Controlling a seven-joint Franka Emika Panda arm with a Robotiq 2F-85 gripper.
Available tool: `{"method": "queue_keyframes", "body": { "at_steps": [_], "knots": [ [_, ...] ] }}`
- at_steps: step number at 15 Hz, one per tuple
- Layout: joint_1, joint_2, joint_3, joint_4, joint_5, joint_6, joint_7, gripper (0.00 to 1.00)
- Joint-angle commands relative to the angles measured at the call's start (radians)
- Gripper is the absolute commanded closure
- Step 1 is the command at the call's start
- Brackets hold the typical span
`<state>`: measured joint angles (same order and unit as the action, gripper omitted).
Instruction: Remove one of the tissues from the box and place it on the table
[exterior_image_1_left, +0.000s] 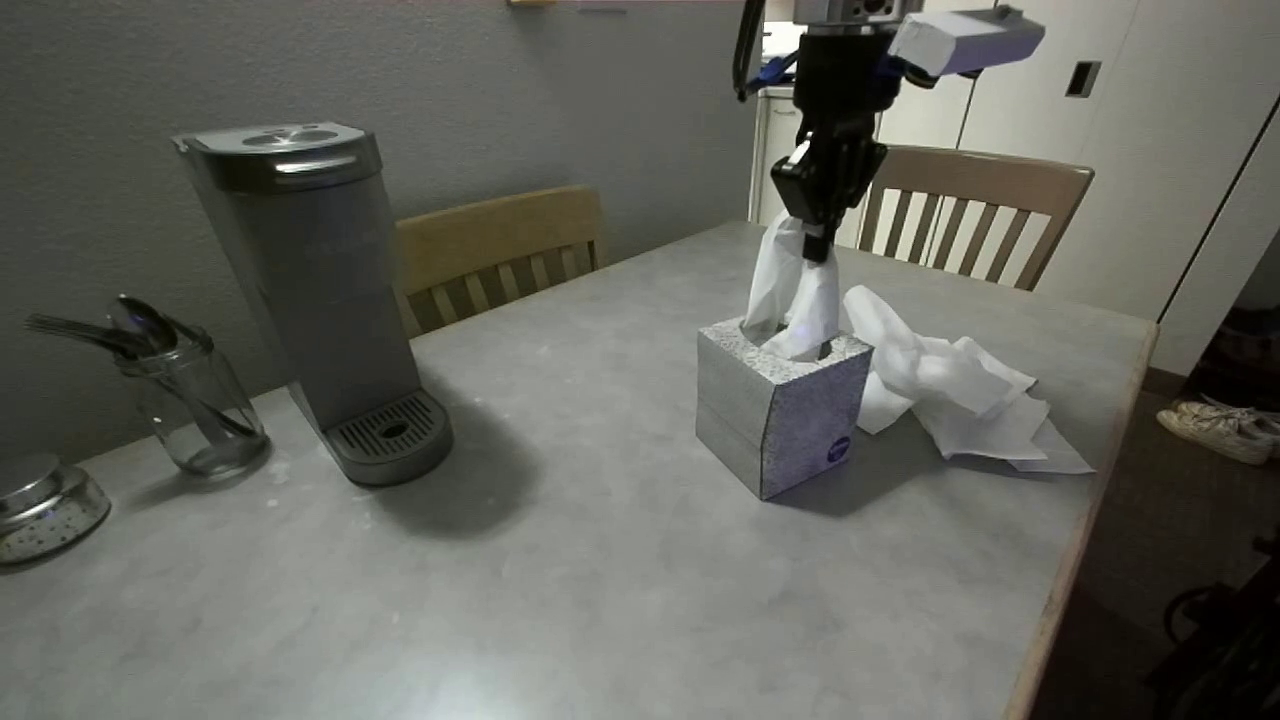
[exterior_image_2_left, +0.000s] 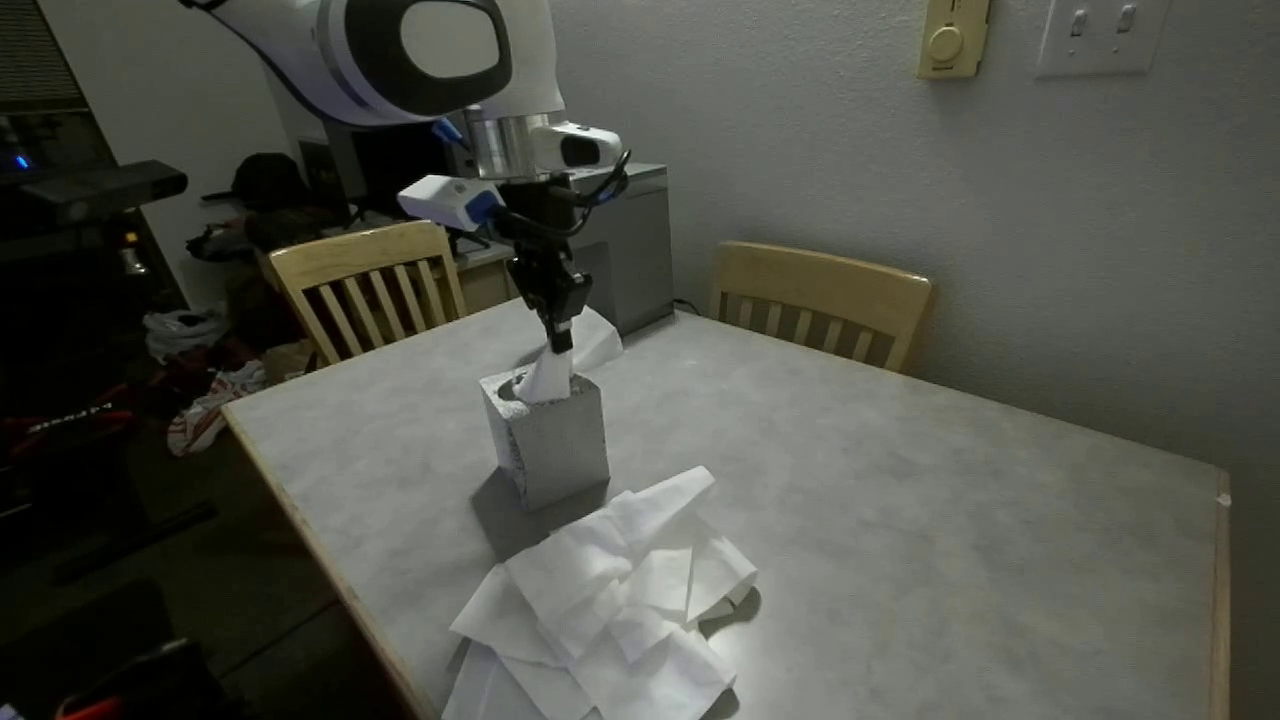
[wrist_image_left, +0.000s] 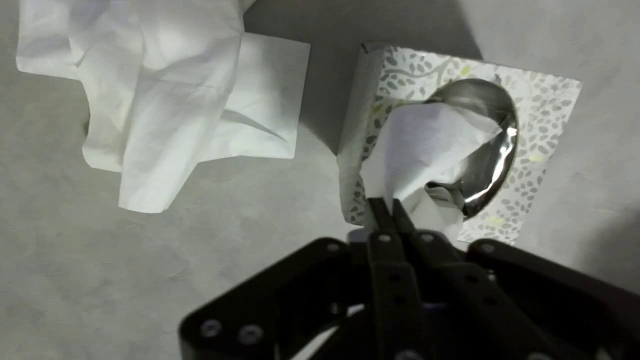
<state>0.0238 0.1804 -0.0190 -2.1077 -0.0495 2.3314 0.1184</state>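
The Robotiq gripper (wrist_image_left: 386, 204) has its fingers drawn together, pinching the upper end of a white tissue (wrist_image_left: 425, 142). Its tips hang above the cardboard tissue box (exterior_image_1_left: 730, 410), and the tissue spans the space between, with its lower part in the oval opening in the box's top; how far down it reaches is hidden.

The box stands upright on the grey table (exterior_image_1_left: 560, 590), set in from the table's wood-trimmed edge. Just beside it lies a crumpled pile of tissues (exterior_image_2_left: 630, 600); the wrist view shows a narrow strip of tabletop between pile and box. In both exterior views a corner of the pile reaches near the wood-trimmed edge, so room on that side is tight.

The other way there is more: in an exterior view a broad stretch of tabletop separates the box from a slim grey coffee maker (exterior_image_1_left: 330, 290). Beyond that machine stand a glass jar of cutlery (exterior_image_1_left: 195, 420) and a squat lidded jar (exterior_image_1_left: 45, 515), the latter cut off by the frame. A slatted wooden chair (exterior_image_1_left: 500, 250) backs the wall-side edge, and a brown chair (exterior_image_1_left: 985, 185) stands past the table's end.
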Motion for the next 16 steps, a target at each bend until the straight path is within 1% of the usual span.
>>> {"method": "queue_keyframes", "body": {
  "at_steps": [1, 8, 12, 16],
  "knots": [
    [0.002, -0.008, 0.001, 0.014, -0.031, -0.011, -0.005, 1.0],
    [-0.002, -0.111, -0.014, 0.033, -0.179, -0.095, 0.038, 1.0],
    [-0.017, -0.198, -0.018, 0.034, -0.247, -0.152, 0.044, 1.0],
    [-0.043, -0.278, -0.023, 0.031, -0.313, -0.183, 0.033, 1.0]
  ]
}}
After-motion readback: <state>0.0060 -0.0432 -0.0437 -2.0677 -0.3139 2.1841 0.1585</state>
